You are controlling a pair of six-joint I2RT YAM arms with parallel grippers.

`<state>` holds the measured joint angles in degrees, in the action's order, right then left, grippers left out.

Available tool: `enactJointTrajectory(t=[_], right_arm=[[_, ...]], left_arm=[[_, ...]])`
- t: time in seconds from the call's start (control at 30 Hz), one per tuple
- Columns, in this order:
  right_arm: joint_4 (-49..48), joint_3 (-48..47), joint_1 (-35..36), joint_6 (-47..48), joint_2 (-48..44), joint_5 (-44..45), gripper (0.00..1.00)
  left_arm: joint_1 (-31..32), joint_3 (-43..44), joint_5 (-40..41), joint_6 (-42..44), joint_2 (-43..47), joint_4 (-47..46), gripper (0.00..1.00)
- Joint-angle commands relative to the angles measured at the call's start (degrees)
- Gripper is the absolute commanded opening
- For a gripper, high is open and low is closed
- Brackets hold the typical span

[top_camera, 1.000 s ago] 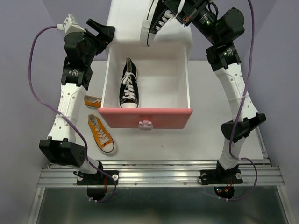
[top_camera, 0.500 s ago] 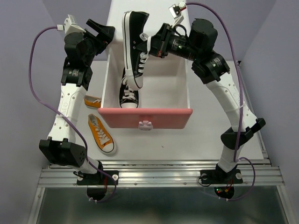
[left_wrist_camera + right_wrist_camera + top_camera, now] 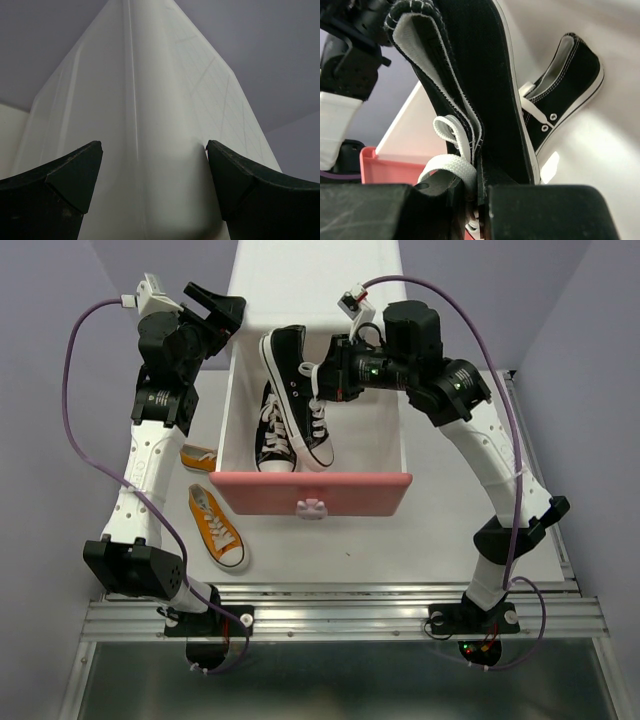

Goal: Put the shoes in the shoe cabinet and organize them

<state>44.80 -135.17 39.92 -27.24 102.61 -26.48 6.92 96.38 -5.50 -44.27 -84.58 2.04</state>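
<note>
Right hand [image 3: 328,380] clamps a black sneaker [image 3: 300,405] above the open drawer [image 3: 360,490]; left hand [image 3: 152,160] spread open. Risk: released tilted, it lands atop its mate [image 3: 270,443].

This looks like a robot lab, not a home. The left arm [image 3: 150,458] and right arm [image 3: 497,452] are bolted to a metal rail [image 3: 340,618] at the white table's [image 3: 440,540] edge, far back from both grippers. A purple cable [image 3: 65,400] loops off each arm. Plain purple walls [image 3: 590,300] stand behind and beside the grippers.
</note>
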Motion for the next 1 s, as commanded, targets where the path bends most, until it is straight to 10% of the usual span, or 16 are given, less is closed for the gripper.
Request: enactJointTrajectory(t=[0.0,0.97], right_arm=[[-1.55,-1.06,1.21,3.34,-3.90,-0.25,0.01],[14.43,-7.47,12.11,-4.04,0.92,52.40,0.01]], left_arm=[[-1.03,-4.36,1.28,6.21,-3.05,18.35,0.95],[-1.03,-3.92,2.60,6.83,-3.75,19.75,0.95]])
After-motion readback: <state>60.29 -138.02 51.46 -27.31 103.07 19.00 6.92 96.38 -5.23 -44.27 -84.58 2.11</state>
